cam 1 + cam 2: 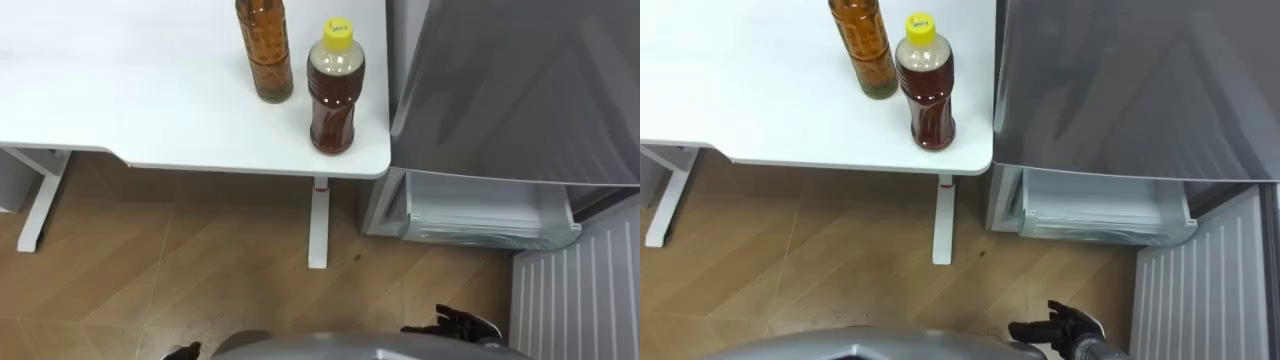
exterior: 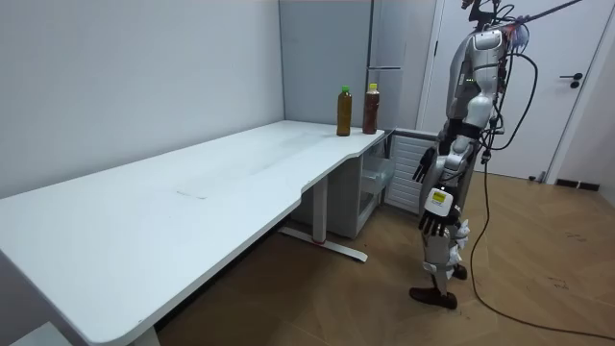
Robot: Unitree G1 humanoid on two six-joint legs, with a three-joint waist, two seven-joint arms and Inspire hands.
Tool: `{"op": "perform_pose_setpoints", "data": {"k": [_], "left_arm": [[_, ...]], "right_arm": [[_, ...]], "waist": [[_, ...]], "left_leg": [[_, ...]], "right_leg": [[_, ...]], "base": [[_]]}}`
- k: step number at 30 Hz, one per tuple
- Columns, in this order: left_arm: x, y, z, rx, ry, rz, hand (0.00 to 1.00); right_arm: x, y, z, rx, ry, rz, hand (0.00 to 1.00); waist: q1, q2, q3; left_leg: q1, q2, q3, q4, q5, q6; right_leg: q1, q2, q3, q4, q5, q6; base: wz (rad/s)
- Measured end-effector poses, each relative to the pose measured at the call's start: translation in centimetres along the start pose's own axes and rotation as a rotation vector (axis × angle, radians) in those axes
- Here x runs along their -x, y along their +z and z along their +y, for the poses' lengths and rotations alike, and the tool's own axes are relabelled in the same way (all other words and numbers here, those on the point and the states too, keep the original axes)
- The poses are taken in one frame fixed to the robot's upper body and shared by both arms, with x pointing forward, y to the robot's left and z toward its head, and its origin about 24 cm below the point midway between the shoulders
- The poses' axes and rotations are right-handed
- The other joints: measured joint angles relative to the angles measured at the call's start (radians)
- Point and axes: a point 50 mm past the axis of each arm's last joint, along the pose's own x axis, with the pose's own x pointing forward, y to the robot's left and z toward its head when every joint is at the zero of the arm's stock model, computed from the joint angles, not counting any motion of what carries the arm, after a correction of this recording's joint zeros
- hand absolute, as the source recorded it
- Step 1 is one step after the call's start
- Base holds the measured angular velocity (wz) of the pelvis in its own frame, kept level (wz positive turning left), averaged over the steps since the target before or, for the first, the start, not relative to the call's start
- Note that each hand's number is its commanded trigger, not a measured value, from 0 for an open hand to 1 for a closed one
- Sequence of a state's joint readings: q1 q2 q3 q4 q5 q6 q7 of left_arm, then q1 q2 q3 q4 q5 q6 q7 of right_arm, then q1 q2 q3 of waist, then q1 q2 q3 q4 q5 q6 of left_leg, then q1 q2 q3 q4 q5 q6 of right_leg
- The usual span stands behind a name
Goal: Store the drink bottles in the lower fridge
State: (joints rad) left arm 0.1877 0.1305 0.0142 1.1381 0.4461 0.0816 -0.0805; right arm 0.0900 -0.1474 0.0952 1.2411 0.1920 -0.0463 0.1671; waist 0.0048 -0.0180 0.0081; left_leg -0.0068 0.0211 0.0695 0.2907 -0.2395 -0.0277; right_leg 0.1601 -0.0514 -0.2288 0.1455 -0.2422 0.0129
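Hanging low near the bottom of the eye views, the right hand is carrying nothing, its fingers lying straight and slightly apart. A sliver of the left hand is showing at the lower left, and I cannot tell how its fingers are set. In the room view the robot is standing upright beside the table's corner, arms down at its sides.

Beyond the hands, the white table is bearing both drinks close to its right-hand corner. The yellow-capped bottle is standing upright nearest the edge, and the taller amber bottle is standing upright just beside it, farther back and to the left. Both are lying ahead of, above and to the left of the right hand, well apart from it, with their long axes vertical, so a sideways wrap round the body looks fitting. The right hand is the nearer one, and the yellow-capped bottle is its closer target.

To the right, the fridge is showing its lower compartment open, with a pale drawer exposed and the lower door swung out.
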Motion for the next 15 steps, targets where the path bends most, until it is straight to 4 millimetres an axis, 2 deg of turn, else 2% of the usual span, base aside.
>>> {"op": "perform_pose_setpoints", "data": {"k": [5, 15], "left_arm": [[0.00, -0.01, -0.03, -0.002, -0.002, 0.000, 0.00], [0.01, -0.13, -0.01, 0.026, 0.011, 0.001, 0.00]], "right_arm": [[0.01, 0.04, -0.03, 0.001, 0.002, -0.005, 0.00], [0.01, 0.08, -0.11, 0.002, -0.006, -0.007, 0.00]], "waist": [[0.001, 0.009, 0.0002], [-0.001, 0.007, -0.0012]], "left_leg": [[0.001, 0.000, -0.001, 0.000, 0.000, 0.000], [0.001, 0.000, 0.001, 0.002, 0.001, 0.001]], "right_leg": [[-0.001, 0.000, 0.003, 0.005, 0.000, 0.000], [-0.001, -0.001, -0.001, 0.003, 0.000, 0.000]], "base": [[0.00], [0.00]]}}
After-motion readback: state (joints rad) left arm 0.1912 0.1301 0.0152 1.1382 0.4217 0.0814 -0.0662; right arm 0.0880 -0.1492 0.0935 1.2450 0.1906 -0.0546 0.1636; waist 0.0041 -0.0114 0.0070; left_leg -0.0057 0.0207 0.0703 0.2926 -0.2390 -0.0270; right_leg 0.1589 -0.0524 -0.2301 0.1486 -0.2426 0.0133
